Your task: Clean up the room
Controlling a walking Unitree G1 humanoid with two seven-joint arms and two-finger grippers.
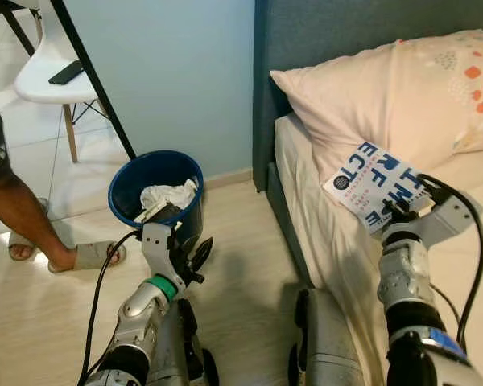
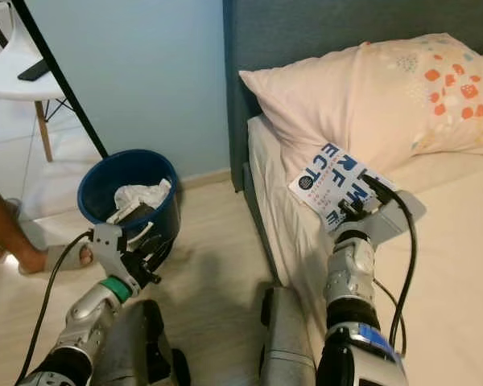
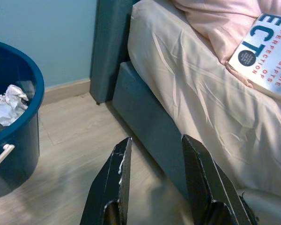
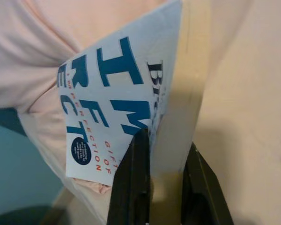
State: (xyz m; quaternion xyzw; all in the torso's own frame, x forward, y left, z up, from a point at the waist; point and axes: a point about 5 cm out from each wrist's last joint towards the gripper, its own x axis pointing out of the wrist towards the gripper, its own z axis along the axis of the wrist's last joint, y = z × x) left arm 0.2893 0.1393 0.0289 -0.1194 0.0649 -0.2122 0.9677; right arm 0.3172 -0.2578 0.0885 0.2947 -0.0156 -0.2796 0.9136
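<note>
A white paperback book (image 1: 374, 183) with big blue letters leans against the pink pillow (image 1: 386, 96) at the edge of the bed (image 1: 322, 217). My right gripper (image 1: 401, 211) is shut on the book's lower edge; in the right wrist view its black fingers (image 4: 139, 154) clamp the book (image 4: 117, 93) from both sides. My left gripper (image 1: 195, 261) hangs open low over the wooden floor, just right of the blue bucket (image 1: 157, 154), with nothing between its fingers (image 3: 119, 164). Crumpled white paper (image 1: 167, 195) lies in the bucket.
A person stands at the left, one sandalled foot (image 1: 80, 256) close to the bucket. Behind it are a white chair (image 1: 48, 80) with a phone (image 1: 66, 72) on the seat and a slanted black table leg (image 1: 92, 76). The dark teal bed frame (image 3: 145, 126) borders the floor.
</note>
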